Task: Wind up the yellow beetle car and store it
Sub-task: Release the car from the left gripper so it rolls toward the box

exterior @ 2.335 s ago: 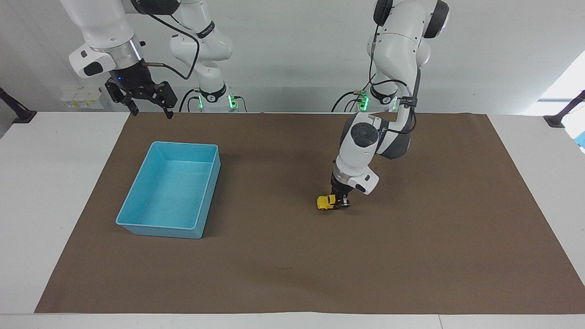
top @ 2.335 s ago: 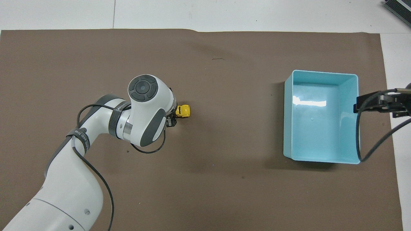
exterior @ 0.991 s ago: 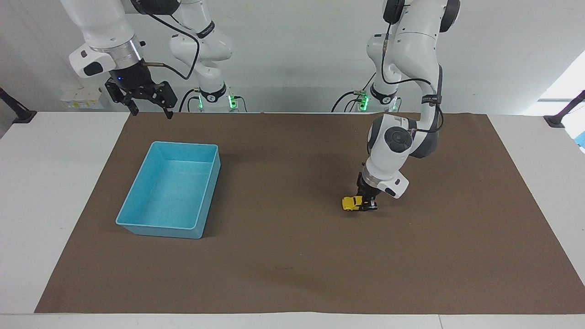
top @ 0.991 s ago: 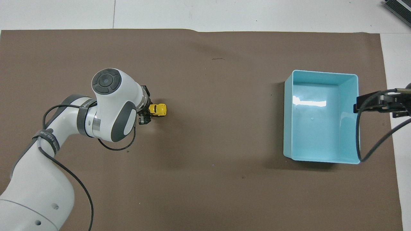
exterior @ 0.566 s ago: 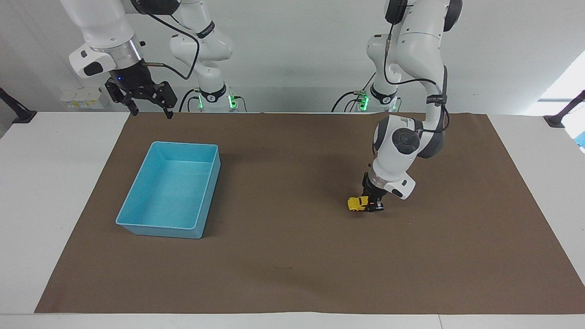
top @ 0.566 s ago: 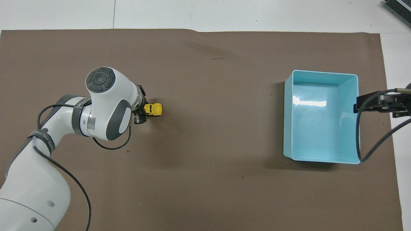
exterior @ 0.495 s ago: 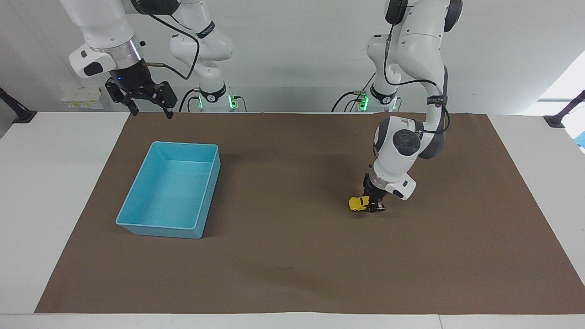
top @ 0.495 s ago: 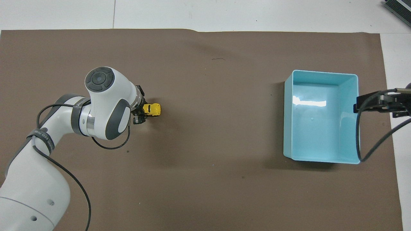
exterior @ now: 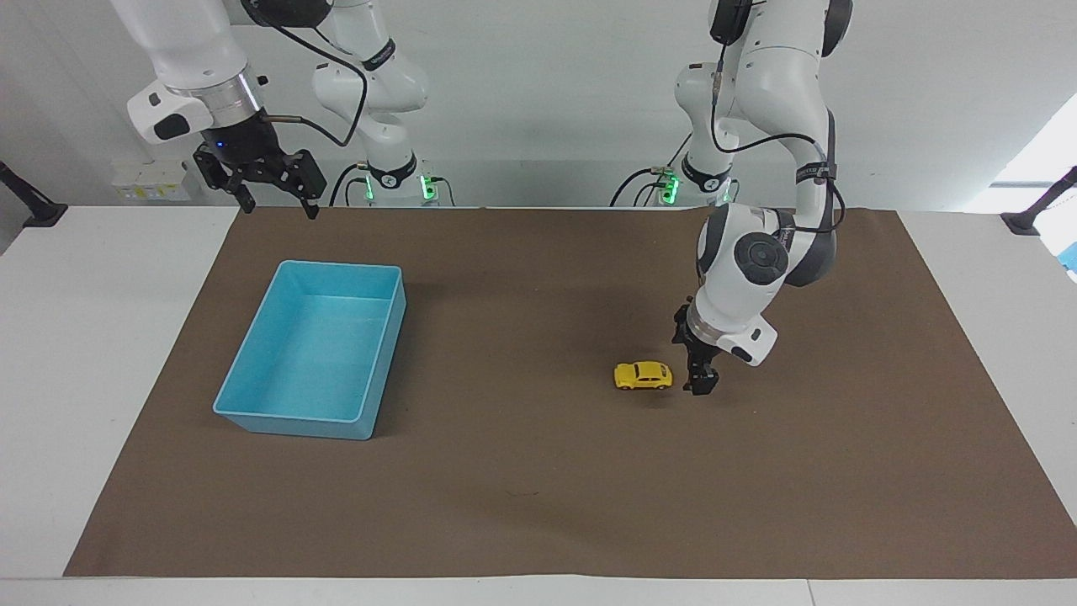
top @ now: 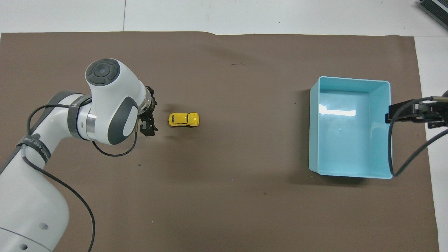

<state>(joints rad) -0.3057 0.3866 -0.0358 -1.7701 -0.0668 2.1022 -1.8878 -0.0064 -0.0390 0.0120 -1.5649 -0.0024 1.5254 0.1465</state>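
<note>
In the facing view we see our left gripper (exterior: 697, 373) low over the brown mat (exterior: 538, 471), its fingers spread and holding nothing. The yellow beetle car (exterior: 643, 375) stands on its wheels on the mat just beside that gripper, on the side toward the right arm's end of the table, with a small gap between car and fingertips. The blue bin (exterior: 313, 350) sits well apart from the left gripper, toward the right arm's end of the table. Our right gripper (exterior: 271, 192) waits raised over the mat's edge next to the bin, fingers spread and empty.

In the overhead view our left gripper (top: 148, 120) again shows released, fingers apart. The yellow beetle car (top: 183, 119) lies clear of its fingertips, lengthwise along the line from the gripper toward the blue bin (top: 350, 173), much closer to the gripper than to the bin. Our right gripper (top: 409, 113) shows partly, over the bin's rim.
</note>
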